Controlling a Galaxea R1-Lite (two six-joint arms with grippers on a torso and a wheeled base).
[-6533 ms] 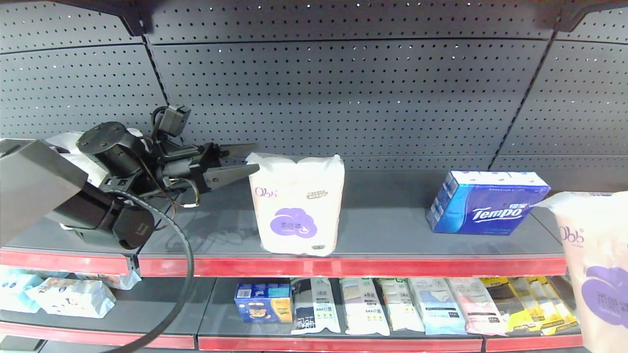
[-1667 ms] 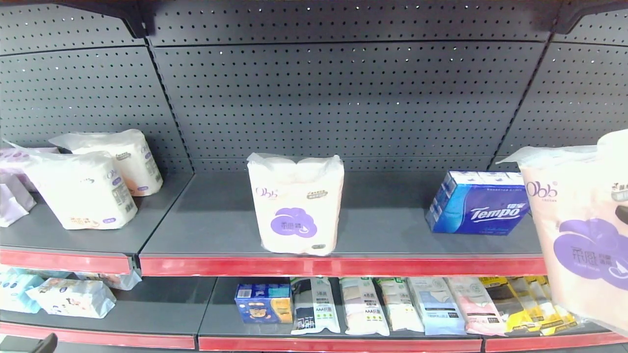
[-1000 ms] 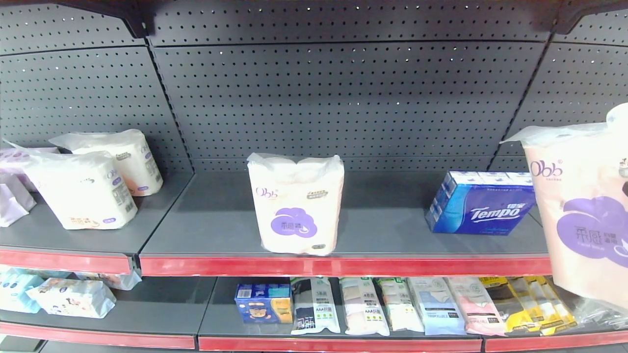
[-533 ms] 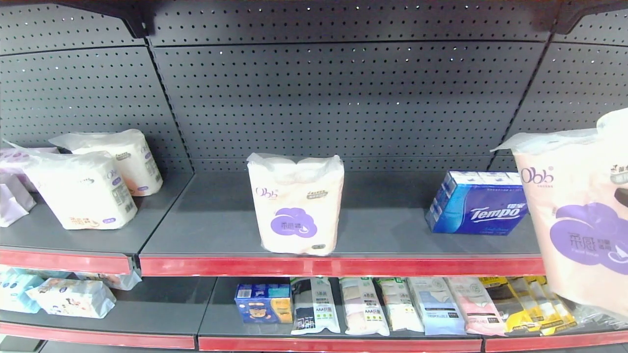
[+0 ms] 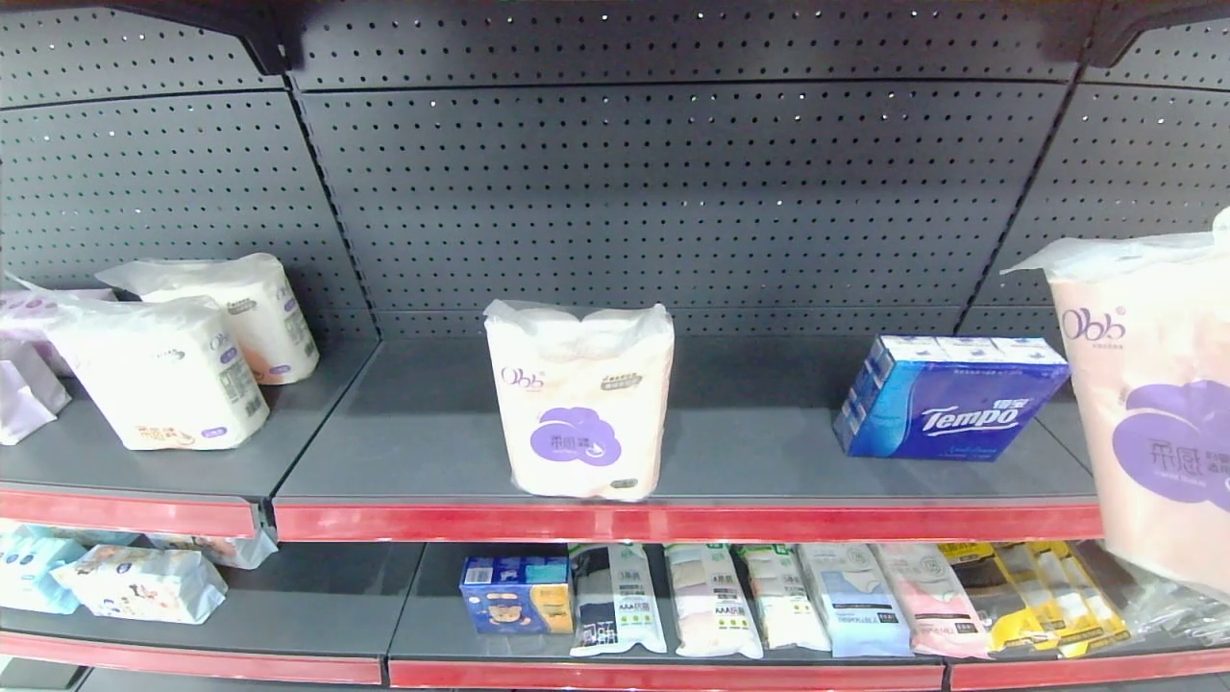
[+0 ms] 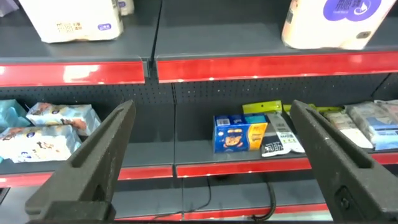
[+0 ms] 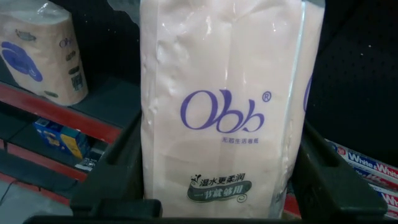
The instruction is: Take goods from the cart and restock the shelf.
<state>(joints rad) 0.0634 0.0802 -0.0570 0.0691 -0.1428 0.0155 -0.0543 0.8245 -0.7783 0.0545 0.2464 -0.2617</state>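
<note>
A peach toilet-paper pack with a purple logo [image 5: 1153, 413] hangs at the far right in the head view, level with the upper shelf [image 5: 673, 524] and in front of it. My right gripper [image 7: 224, 177] is shut on this pack [image 7: 224, 93], one dark finger [image 7: 118, 168] on each side. A matching pack [image 5: 579, 399] stands upright mid-shelf. My left gripper [image 6: 211, 168] is open and holds nothing, low before the lower shelf [image 6: 249, 167].
A blue tissue box [image 5: 947, 396] lies on the shelf's right part, close to the held pack. Two white roll packs [image 5: 159, 384] sit on the left shelf section. Bare shelf lies either side of the middle pack. Several small packets [image 5: 769, 596] line the lower shelf.
The held pack has drifted slightly right in the last half second. Since the earliest frame the left arm has left the shelf, and the held pack has risen.
</note>
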